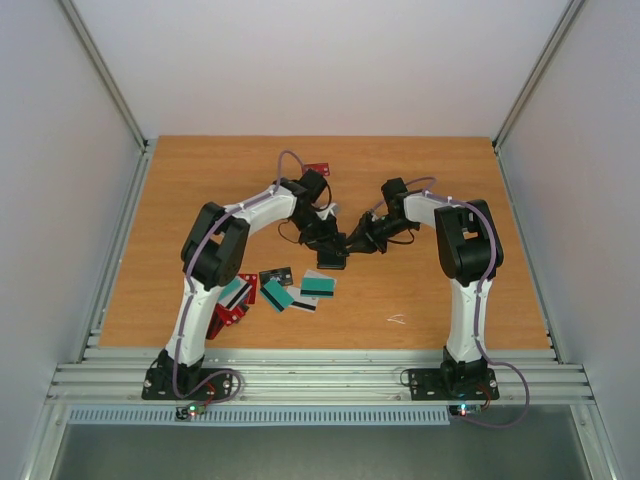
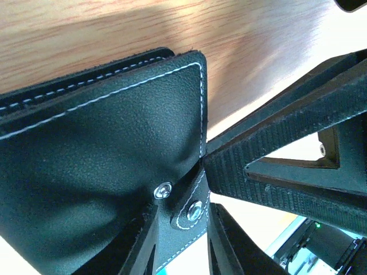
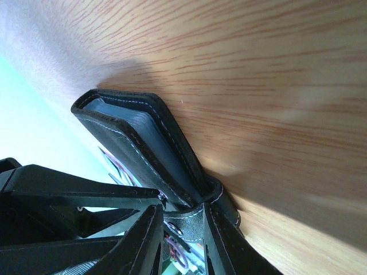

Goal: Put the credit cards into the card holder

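Small black leather card holder [image 1: 333,258] with white stitching, pinched from two sides at its strap end. Gripped there by the left hand [image 1: 330,245], partly open and still closing, fingers [image 2: 132,252] flanking the short stitched strap [image 2: 186,229] and its two silver snap studs [image 2: 164,190]. Gripped at the same end by the right hand [image 1: 354,243], likewise partly open, from the opposite side, with one ribbed finger pad [image 2: 229,169] pressed against the holder's edge just above the strap. Slightly parted along the edge away from the strap, with pale grey-blue lining between the two black covers in the right wrist view. Close over the light brown wooden tabletop [image 1: 430,190]; cannot tell whether touching it or just clear of it.

Thin flat plastic credit cards [image 1: 290,290] scattered loose on the wood near the holder, on its side toward the left arm's base. Two teal ones with a dark stripe closest to the holder, a small black one with pale print just beside them, a white one partly under a teal one. Red ones farthest from the holder, partly hidden under the left arm. One more red card [image 1: 318,168] alone, well apart from the holder on its far side. Tiny pale scrap [image 1: 397,320] lying toward the right arm's base from the holder, too small to make out.
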`<state>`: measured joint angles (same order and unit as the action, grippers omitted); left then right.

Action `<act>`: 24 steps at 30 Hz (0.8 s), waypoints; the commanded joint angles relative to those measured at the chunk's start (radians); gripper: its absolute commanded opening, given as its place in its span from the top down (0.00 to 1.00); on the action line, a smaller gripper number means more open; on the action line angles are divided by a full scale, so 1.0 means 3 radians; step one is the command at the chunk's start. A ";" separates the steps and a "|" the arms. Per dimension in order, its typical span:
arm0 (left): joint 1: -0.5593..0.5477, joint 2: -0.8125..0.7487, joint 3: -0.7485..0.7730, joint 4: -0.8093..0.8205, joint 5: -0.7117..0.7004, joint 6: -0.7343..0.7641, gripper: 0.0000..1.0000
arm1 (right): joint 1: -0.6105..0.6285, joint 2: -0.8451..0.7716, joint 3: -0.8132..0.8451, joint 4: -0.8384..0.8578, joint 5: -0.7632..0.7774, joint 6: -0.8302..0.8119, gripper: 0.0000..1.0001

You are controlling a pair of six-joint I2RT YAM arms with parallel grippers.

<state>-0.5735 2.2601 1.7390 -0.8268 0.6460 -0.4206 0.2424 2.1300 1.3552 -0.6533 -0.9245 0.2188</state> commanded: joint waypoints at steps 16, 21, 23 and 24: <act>-0.0040 0.0186 -0.0016 0.0190 0.0141 -0.0066 0.83 | 0.0058 0.0100 -0.0094 -0.0049 0.0157 -0.0040 0.79; -0.0045 0.0182 -0.0004 0.0187 0.0144 -0.0053 0.89 | 0.0057 0.0104 -0.0094 -0.0057 0.0162 -0.0044 0.79; -0.0047 0.0175 -0.0002 0.0178 0.0142 -0.0040 0.95 | 0.0059 0.0108 -0.0089 -0.0062 0.0162 -0.0045 0.79; -0.0044 0.0170 -0.0003 0.0173 0.0138 -0.0039 0.97 | 0.0056 0.0106 -0.0085 -0.0061 0.0162 -0.0048 0.79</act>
<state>-0.5739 2.2784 1.7390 -0.8108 0.6865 -0.4381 0.2424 2.1300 1.3529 -0.6540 -0.9161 0.2012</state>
